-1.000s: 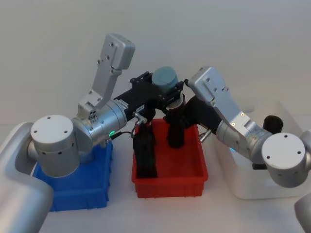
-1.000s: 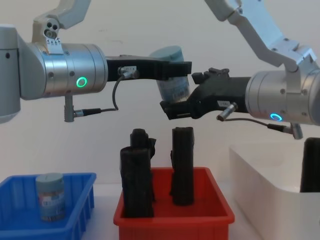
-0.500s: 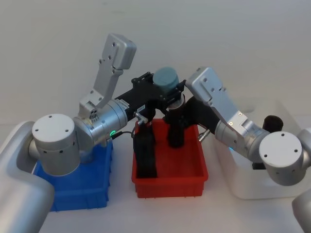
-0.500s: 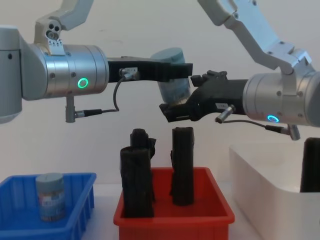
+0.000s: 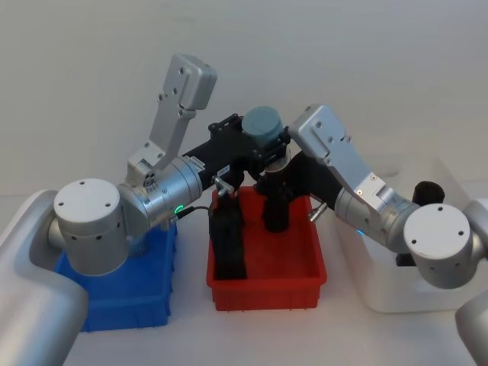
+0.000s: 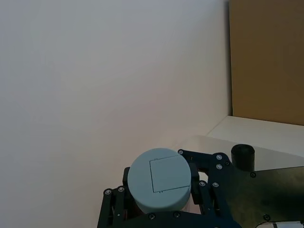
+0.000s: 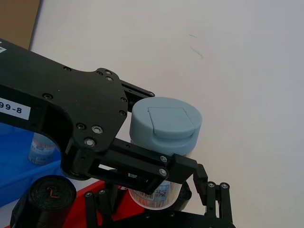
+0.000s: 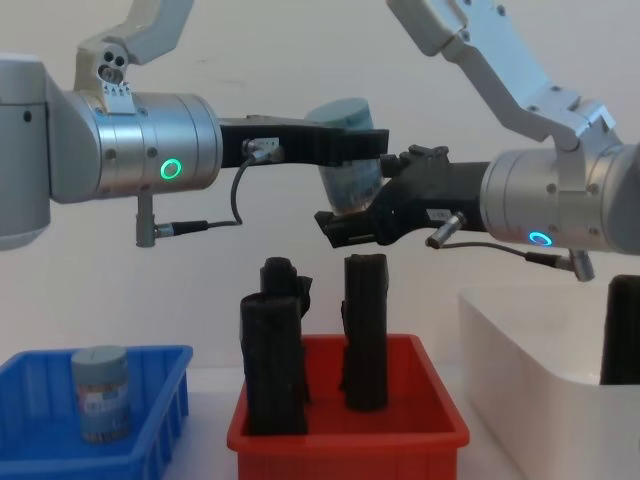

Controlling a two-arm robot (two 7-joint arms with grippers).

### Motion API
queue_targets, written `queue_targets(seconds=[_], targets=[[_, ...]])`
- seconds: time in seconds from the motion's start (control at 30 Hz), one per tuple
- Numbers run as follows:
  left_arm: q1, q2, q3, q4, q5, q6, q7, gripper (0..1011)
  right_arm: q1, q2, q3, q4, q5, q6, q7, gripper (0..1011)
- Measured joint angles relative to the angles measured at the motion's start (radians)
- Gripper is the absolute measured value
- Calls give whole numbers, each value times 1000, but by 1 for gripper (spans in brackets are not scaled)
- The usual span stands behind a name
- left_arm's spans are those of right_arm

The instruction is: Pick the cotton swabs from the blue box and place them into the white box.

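A cotton swab jar [image 8: 350, 180] with a grey-blue lid [image 5: 262, 124] hangs in the air above the red bin, with my left gripper [image 8: 352, 148] shut on its upper part. My right gripper [image 8: 338, 222] has come in from the right and stands open around the jar's lower end, a finger on each side; the right wrist view shows the label band [image 7: 152, 194] between them. Another cotton swab jar [image 8: 100, 392] stands upright in the blue box [image 8: 155, 365] at the lower left. The white box [image 8: 520, 340] stands at the right.
A red bin [image 8: 350, 435] sits between the blue and white boxes, directly under the held jar, with three tall black rolls [image 8: 272, 350] [image 8: 365, 330] standing in it. Another black roll [image 8: 622, 330] stands in the white box.
My right gripper has barely moved, still open around the bottom of the jar. The left gripper and jar have barely moved.
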Motion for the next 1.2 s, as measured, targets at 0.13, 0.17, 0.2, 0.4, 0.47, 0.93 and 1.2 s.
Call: queue_targets(seconds=[0.13,0.17,0.2,0.4,0.47,0.93,1.2], targets=[[-1,0,0,1,0,-1,0,681,2,-1,0,4,1,1,0,1001],[-1,0,1,2,0,-1,0,681,3,-1,-1,5,1,1,0,1001],[-1,0,1,2,0,-1,0,681,3,-1,-1,5,1,1,0,996],[-2,-1,2,4,0,-2,1,681,5,-2,-1,9,1,2,0,859],[-2,-1,2,4,0,-2,1,681,6,-2,-1,10,2,2,0,786],[-3,-1,2,6,-2,-3,3,681,8,-3,-1,14,2,3,-1,647],[-3,-1,2,6,-2,-3,3,693,9,-3,-1,15,2,3,0,646]])
